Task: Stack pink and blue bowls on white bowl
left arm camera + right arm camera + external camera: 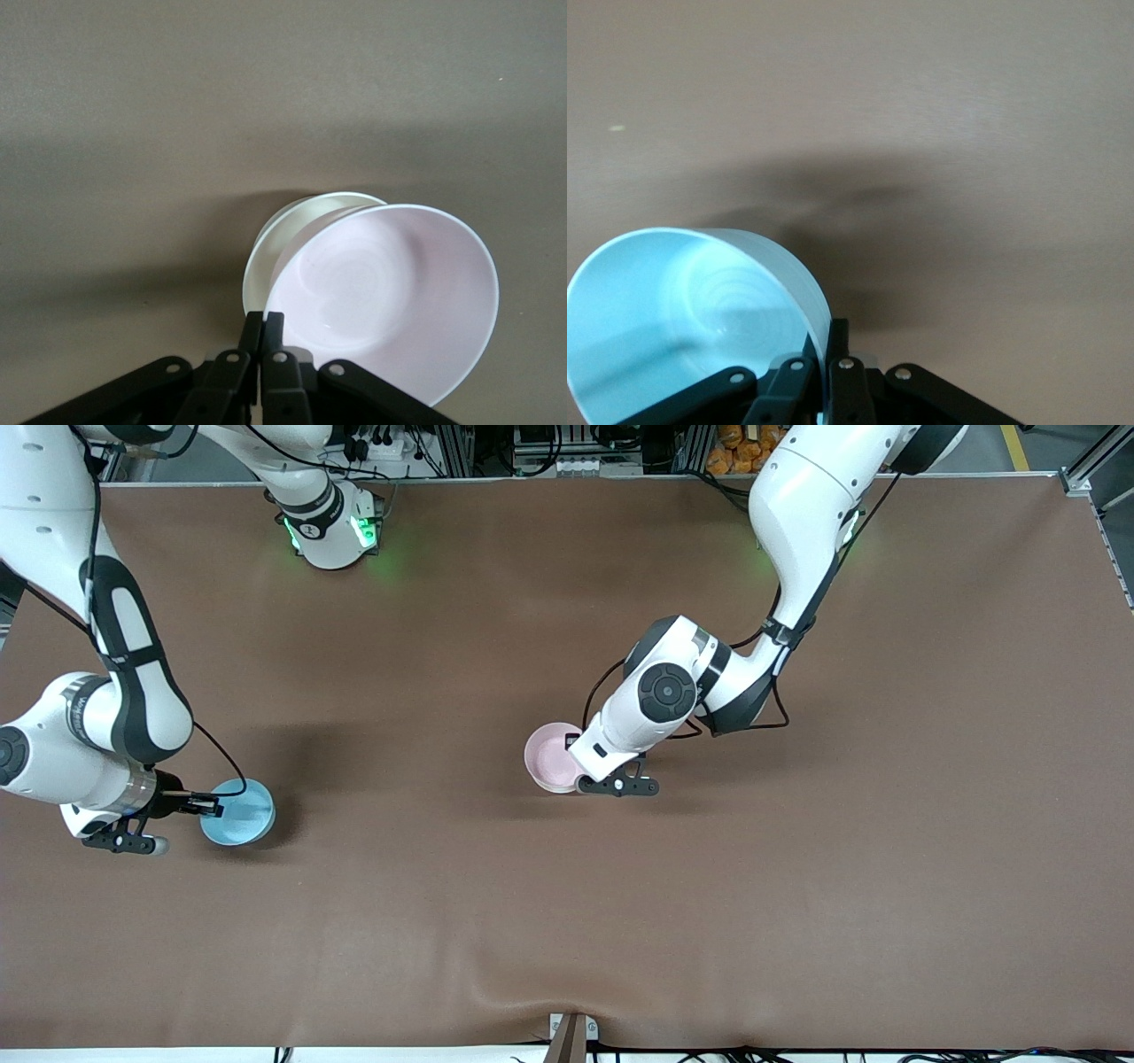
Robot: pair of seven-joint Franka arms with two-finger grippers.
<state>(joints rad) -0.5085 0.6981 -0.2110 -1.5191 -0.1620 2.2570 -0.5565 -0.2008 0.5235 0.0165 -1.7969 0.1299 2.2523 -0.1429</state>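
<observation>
From the front view I see the pink bowl mid-table, with the left gripper at its rim on the side toward the left arm's end. The left arm reaches down from its base, elbow bent, wrist tipped low. The blue bowl sits toward the right arm's end, and the right gripper has its rim; that arm folds down steeply, forearm almost level near the table. I judge both bowls light, stiff and slick plastic, so a rim pinch is the place to hold, and a loose pinch could let one swing.

In the left wrist view the left gripper is clamped on the pink bowl's rim, fingers pressed tight either side of the wall. The bowl hangs tilted over the white bowl, which peeks out underneath; I can't tell whether they touch.

In the right wrist view the right gripper pinches the blue bowl's rim, one finger outside the wall. The bowl is tilted, mouth toward the camera.
</observation>
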